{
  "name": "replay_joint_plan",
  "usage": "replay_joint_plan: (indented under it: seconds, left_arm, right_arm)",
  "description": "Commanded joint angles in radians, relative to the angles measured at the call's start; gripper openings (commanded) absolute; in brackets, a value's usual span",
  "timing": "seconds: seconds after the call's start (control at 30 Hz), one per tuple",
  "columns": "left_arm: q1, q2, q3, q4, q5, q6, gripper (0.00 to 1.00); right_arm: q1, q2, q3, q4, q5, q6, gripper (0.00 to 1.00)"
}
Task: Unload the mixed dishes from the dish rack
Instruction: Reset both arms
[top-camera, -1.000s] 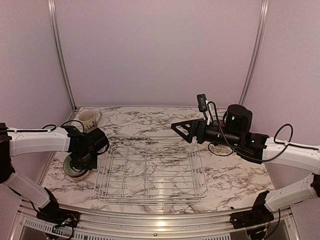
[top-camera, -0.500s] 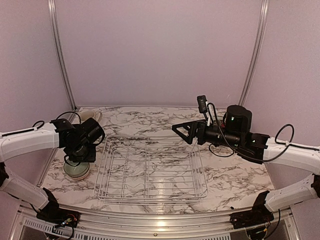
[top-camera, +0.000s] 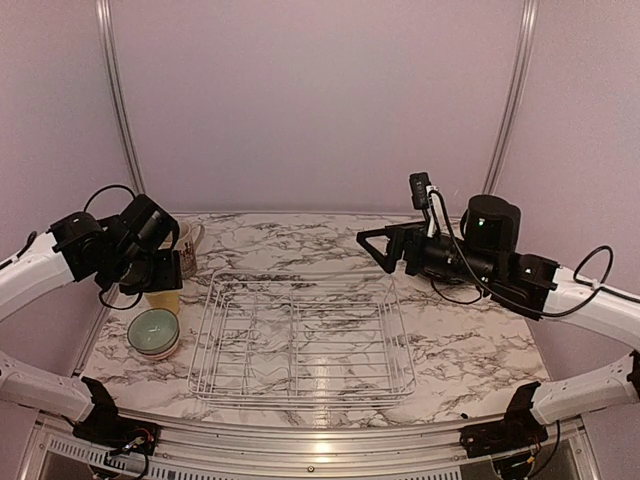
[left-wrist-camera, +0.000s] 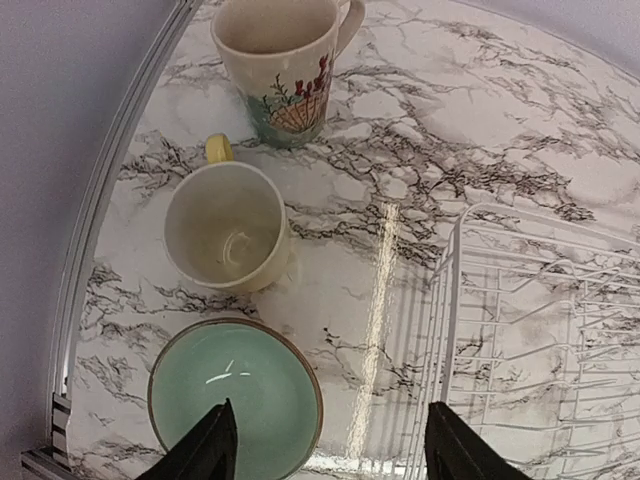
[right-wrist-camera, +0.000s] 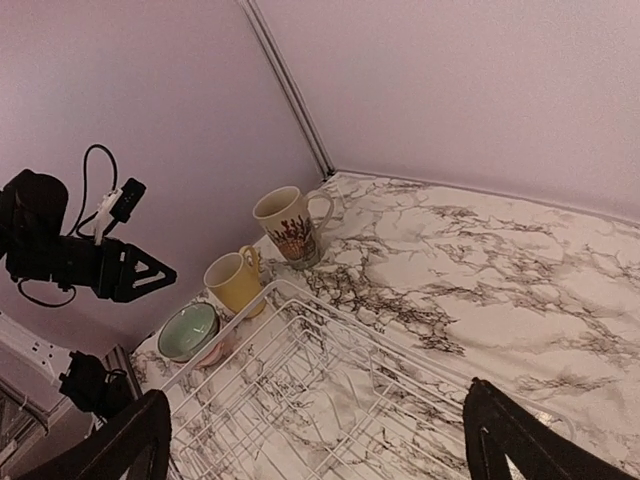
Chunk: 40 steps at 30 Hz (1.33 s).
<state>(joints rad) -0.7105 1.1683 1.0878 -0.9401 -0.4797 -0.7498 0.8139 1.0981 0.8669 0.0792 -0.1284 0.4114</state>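
Observation:
The wire dish rack (top-camera: 300, 335) stands mid-table with no dish showing inside it. Left of it stand the tall cream patterned mug (left-wrist-camera: 285, 60), the small yellow cup (left-wrist-camera: 225, 225) and the pale green bowl (left-wrist-camera: 235, 400). In the right wrist view the green bowl (right-wrist-camera: 188, 330) rests on something reddish-white. My left gripper (left-wrist-camera: 330, 435) hangs open above the bowl's right edge and the rack's left rim (left-wrist-camera: 450, 300), holding nothing. My right gripper (right-wrist-camera: 320, 435) is open and empty, raised over the rack's (right-wrist-camera: 330, 390) far right corner. The plates are out of view.
A metal rail (left-wrist-camera: 110, 220) borders the marble table on the left, close to the cup and bowl. Pale walls enclose the back and sides. My left gripper (right-wrist-camera: 150, 270) shows in the right wrist view left of the cup (right-wrist-camera: 232, 282).
My left gripper has opened, let go of the green bowl and risen up and back from it. The right arm has shifted slightly right.

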Motion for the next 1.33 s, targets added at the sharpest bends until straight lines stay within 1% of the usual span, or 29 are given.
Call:
replay_joint_plan:
  seconds: [0.0, 0.1, 0.23, 0.27, 0.37, 0.47, 0.53, 0.67, 0.77, 1.03, 1.3]
  left_arm:
    - [0.002, -0.109, 0.106, 0.034, -0.061, 0.075, 0.74]
    - [0.002, -0.202, 0.116, 0.157, -0.062, 0.139, 0.82]
    - [0.002, -0.342, 0.065, 0.403, -0.023, 0.233, 0.93]
    - [0.002, -0.382, 0.046, 0.483, -0.017, 0.253, 0.98]
    - [0.002, -0.492, -0.019, 0.656, 0.003, 0.311, 0.99]
    - [0.002, -0.566, -0.047, 0.76, 0.0, 0.353, 0.99]
    - [0.002, -0.594, -0.048, 0.794, -0.015, 0.37, 0.99]
    - [0.002, -0.635, -0.065, 0.847, -0.04, 0.39, 0.99]
    - [0.002, -0.641, -0.077, 0.869, -0.049, 0.404, 0.99]
    - [0.002, -0.615, -0.078, 0.871, -0.028, 0.391, 0.99]
    - [0.002, -0.623, -0.085, 0.858, -0.028, 0.379, 0.99]
  right_arm:
    - [-0.004, -0.069, 0.086, -0.153, 0.2, -0.098, 0.98]
    - [-0.006, -0.093, 0.118, -0.235, 0.334, -0.151, 0.98]
    - [-0.007, -0.121, 0.154, -0.342, 0.56, -0.215, 0.98]
    - [-0.013, -0.124, 0.166, -0.371, 0.633, -0.226, 0.98]
    - [-0.061, -0.15, 0.21, -0.452, 0.72, -0.232, 0.98]
    - [-0.081, -0.217, 0.231, -0.475, 0.791, -0.263, 0.98]
    - [-0.081, -0.273, 0.24, -0.476, 0.827, -0.285, 0.99]
    - [-0.081, -0.382, 0.254, -0.448, 0.835, -0.336, 0.98]
    - [-0.081, -0.426, 0.268, -0.438, 0.844, -0.358, 0.99]
    - [-0.081, -0.445, 0.279, -0.431, 0.831, -0.366, 0.99]
    - [-0.08, -0.46, 0.26, -0.416, 0.794, -0.364, 0.99]
